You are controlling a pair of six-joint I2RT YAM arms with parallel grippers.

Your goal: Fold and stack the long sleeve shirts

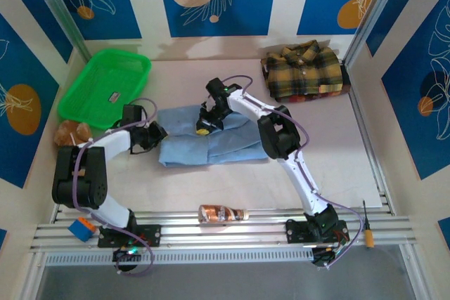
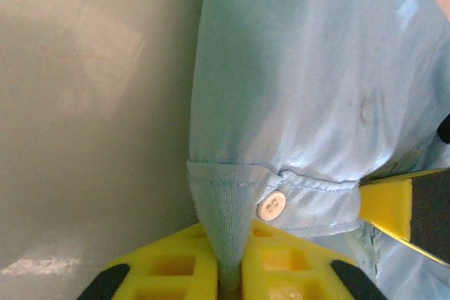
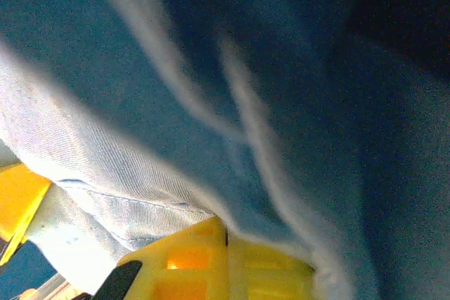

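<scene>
A light blue long sleeve shirt (image 1: 211, 142) lies partly folded in the middle of the table. My left gripper (image 1: 156, 133) is at its left edge, and in the left wrist view the yellow fingers (image 2: 176, 272) are shut on a cuff (image 2: 225, 201) beside a white button (image 2: 271, 205). My right gripper (image 1: 206, 123) is over the shirt's upper middle. Its yellow fingers (image 3: 190, 265) are shut, with blue cloth (image 3: 232, 103) draped over their tips. The plaid long sleeve shirt (image 1: 304, 72) lies folded at the back right.
A green plastic basket (image 1: 105, 86) sits at the back left, with a brown plush toy (image 1: 70, 131) in front of it. A brown bottle (image 1: 221, 213) lies on the front rail, a screwdriver (image 1: 365, 226) at the front right, a blue block (image 1: 82, 228) at the front left.
</scene>
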